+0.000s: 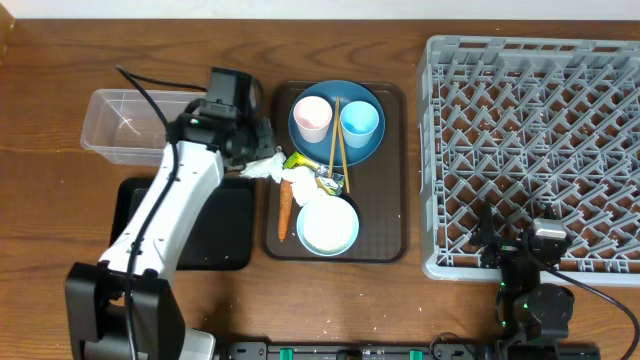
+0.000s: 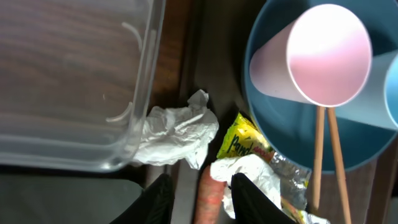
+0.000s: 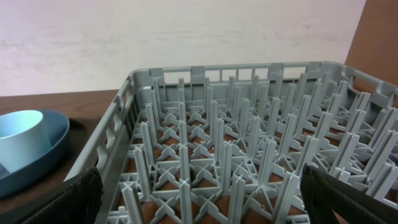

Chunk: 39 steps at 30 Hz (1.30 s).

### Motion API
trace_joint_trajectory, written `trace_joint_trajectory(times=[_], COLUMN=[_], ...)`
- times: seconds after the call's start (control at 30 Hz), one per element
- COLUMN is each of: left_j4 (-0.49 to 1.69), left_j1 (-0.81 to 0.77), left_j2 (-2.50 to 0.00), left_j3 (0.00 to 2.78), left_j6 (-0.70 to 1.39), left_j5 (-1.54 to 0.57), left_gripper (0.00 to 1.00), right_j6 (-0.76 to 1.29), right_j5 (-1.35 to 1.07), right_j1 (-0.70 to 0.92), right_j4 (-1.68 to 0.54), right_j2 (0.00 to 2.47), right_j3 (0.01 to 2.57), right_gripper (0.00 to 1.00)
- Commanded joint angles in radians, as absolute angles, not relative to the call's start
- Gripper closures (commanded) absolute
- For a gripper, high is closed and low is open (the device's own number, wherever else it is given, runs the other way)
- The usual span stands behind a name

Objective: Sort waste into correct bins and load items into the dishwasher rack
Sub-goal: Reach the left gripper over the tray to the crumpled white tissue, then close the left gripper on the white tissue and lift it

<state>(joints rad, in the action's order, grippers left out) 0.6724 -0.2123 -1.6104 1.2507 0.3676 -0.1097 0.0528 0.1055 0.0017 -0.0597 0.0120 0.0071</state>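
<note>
Your left gripper (image 2: pixel 201 182) has its fingers part spread, pinching nothing. The carrot (image 2: pixel 209 198) shows its end between them, at the left edge of the tray (image 1: pixel 390 200), long axis near-to-far. Your left arm is nearer.

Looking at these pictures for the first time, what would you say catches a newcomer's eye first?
The big grey dishwasher rack on the right, with nothing in it, dominates. Next comes the blue plate on the brown tray, carrying a pink cup and a light blue cup. The left gripper hangs open above the carrot, beside a crumpled tissue.
</note>
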Motion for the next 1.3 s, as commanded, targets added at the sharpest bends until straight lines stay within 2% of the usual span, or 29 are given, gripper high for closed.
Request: trace_joint_trajectory(times=[0.0, 0.17, 0.53, 0.83, 0.97, 1.27], left_j4=[0.668, 0.676, 0.658, 0.587, 0.585, 0.596], left_j1=[-0.253, -0.328, -0.354, -0.354, -0.354, -0.364], left_j2=[-1.616, -1.628, -1.764, -1.86, -1.868, -1.87], left_j3=[1.246, 1.245, 1.245, 1.245, 1.245, 1.245], left_j6=[0.501, 0.645, 0.998, 1.008, 1.008, 1.008], left_j5=[0.041, 0.199, 0.282, 0.282, 0.282, 0.281], left_gripper=[0.67, 0.66, 0.65, 0.6, 0.53, 0.52], right_j6=[0.067, 0.067, 0.067, 0.067, 0.067, 0.067], right_j5=[0.112, 0.112, 0.112, 0.112, 0.112, 0.112], right_j1=[0.016, 0.016, 0.016, 0.016, 0.016, 0.016], right_j4=[-0.063, -0.063, -0.063, -0.063, -0.063, -0.063], right_j2=[0.009, 0.009, 0.009, 0.009, 0.009, 0.009], right_j3=[0.005, 0.005, 0.005, 0.005, 0.005, 0.005], right_gripper=[0.01, 0.01, 0.01, 0.01, 0.01, 0.01])
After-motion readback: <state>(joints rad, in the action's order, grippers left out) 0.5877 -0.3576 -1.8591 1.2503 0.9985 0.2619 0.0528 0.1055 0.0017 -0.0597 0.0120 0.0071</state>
